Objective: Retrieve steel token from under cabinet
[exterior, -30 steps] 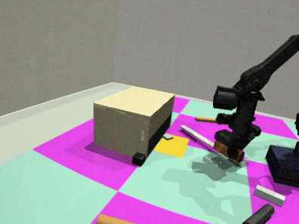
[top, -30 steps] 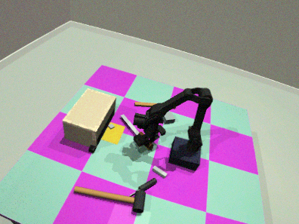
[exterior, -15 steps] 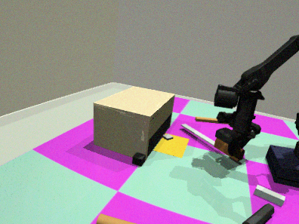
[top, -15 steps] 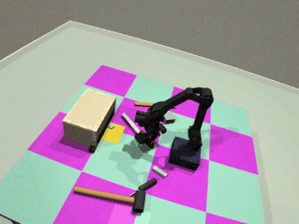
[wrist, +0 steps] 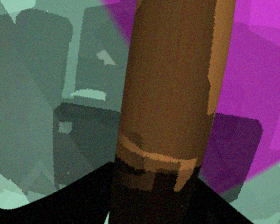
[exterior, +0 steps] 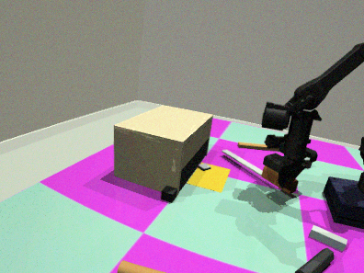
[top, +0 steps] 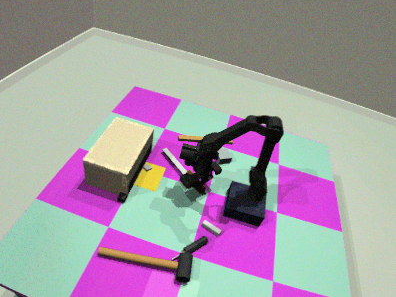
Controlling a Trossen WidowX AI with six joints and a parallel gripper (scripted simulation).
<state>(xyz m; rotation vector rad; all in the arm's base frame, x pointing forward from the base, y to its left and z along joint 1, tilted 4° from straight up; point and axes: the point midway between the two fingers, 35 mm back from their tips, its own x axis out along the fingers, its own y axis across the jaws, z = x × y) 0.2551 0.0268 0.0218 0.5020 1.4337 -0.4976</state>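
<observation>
The steel token (top: 147, 167) (exterior: 204, 166) is a small grey piece outside the cabinet front, at the cabinet-side edge of the yellow marked area (top: 151, 180) (exterior: 216, 179). Whether it lies wholly inside is too small to tell. The cabinet (top: 117, 146) (exterior: 147, 157) stands just behind it. My gripper (top: 191, 180) (exterior: 287, 181) (wrist: 150, 177) is shut on the brown handle of a long tool (top: 174, 161) (exterior: 244, 163) (wrist: 170, 85). The tool's pale strip slants from the gripper toward the cabinet side, its end apart from the token. The height of the strip's end is unclear.
A hammer (top: 140, 259) and a dark-handled screwdriver (top: 196, 245) lie at the near side. A pale block (top: 211, 227) (exterior: 327, 238) lies near the arm's base. An orange-brown stick (top: 189, 138) (exterior: 250, 145) lies beyond the gripper. A black foot (top: 122, 197) (exterior: 169, 193) stands at the cabinet's near corner.
</observation>
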